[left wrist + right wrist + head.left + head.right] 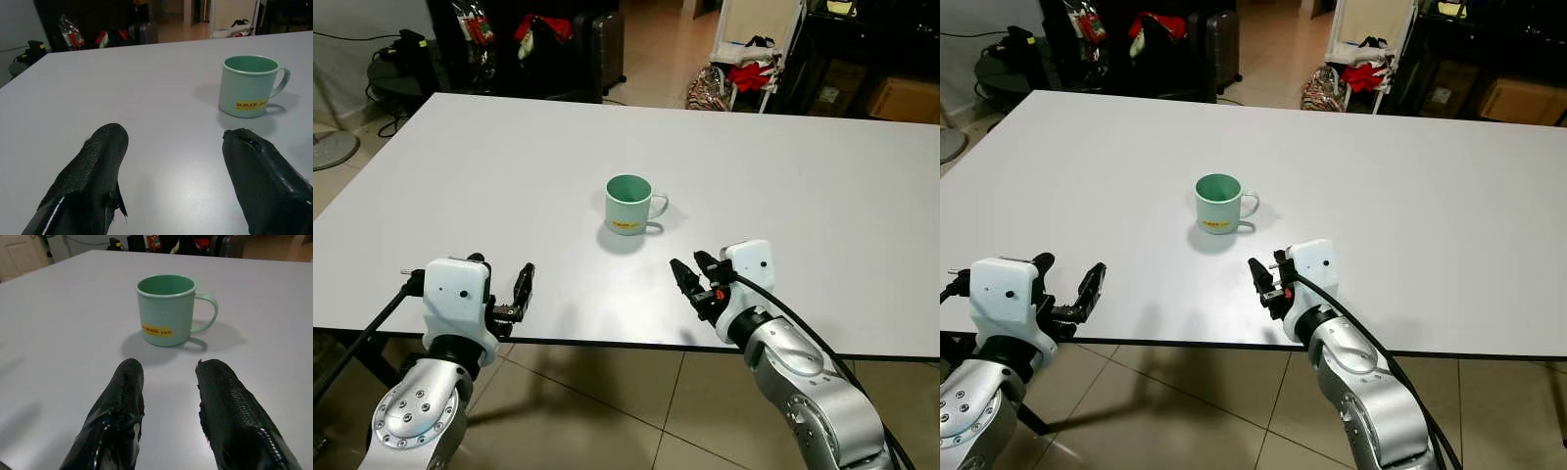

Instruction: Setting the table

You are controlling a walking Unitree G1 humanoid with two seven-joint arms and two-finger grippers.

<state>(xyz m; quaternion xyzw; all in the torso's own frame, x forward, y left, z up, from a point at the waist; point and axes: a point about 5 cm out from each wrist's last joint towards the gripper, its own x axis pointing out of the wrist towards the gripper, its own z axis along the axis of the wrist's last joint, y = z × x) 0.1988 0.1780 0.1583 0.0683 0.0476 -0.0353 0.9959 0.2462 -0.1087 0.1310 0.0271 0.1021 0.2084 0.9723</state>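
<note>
Right wrist view, pale green mug (166,311) with yellow label, upright, both pincers released.

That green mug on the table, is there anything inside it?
The mug stands upright on the white table, and its green inside wall looks bare. Its very bottom is hidden behind the near rim, so a little liquid there cannot be ruled out.

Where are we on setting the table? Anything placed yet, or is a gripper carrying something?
Done: one green mug stands upright on the white table, handle toward the robot's right. In hand: nothing; the left gripper and right gripper both hover open over the near edge, apart from the mug. Left: no other tableware is on the table, so most of the setting looks undone.
</note>
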